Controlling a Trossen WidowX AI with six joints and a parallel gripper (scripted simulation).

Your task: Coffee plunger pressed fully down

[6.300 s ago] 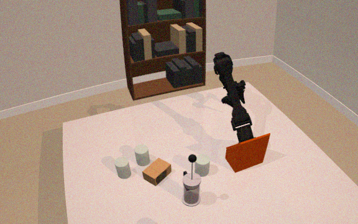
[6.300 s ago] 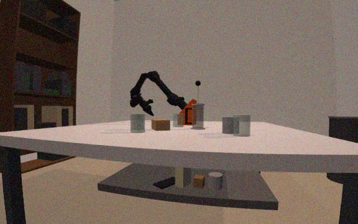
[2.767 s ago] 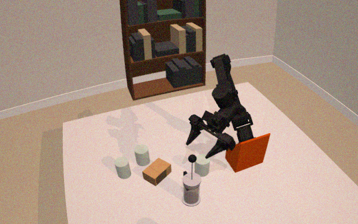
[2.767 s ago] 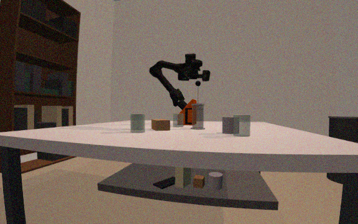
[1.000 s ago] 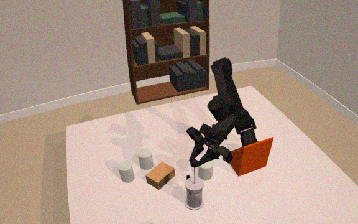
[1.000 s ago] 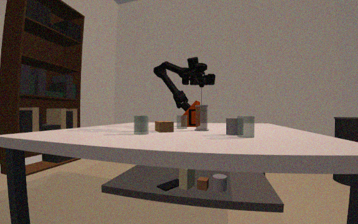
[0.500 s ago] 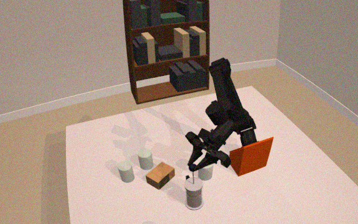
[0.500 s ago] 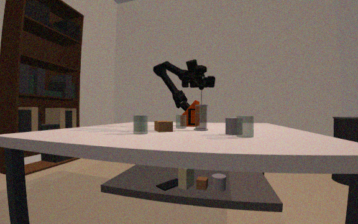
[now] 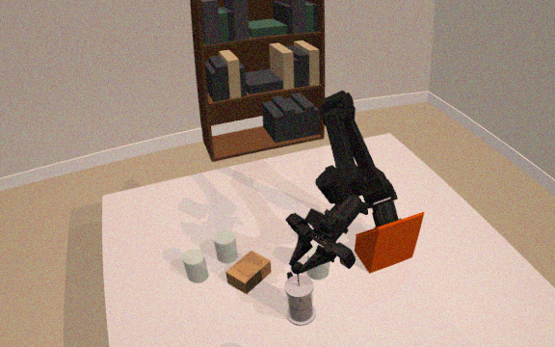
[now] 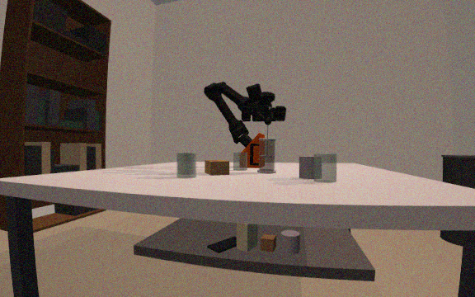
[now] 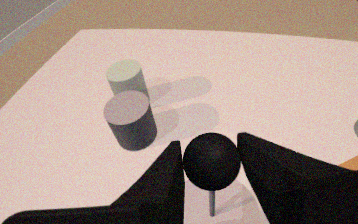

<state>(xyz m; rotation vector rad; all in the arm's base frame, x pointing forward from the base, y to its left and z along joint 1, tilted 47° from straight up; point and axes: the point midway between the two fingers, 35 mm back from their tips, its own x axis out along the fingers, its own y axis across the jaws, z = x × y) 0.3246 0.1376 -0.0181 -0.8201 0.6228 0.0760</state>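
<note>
The claw (image 11: 211, 160) is clenched on the plunger knob (image 11: 212, 161), one finger touching each side, directly above the upright press (image 9: 300, 300) on the counter (image 9: 451, 289).

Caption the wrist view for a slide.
Gripper shut on the black plunger knob, rod showing below; two cylinders stand on the table beyond.

Grey walls, tan floor (image 9: 27, 231), dark wooden bookshelf (image 9: 257, 77), white baseboard (image 9: 80, 161).
</note>
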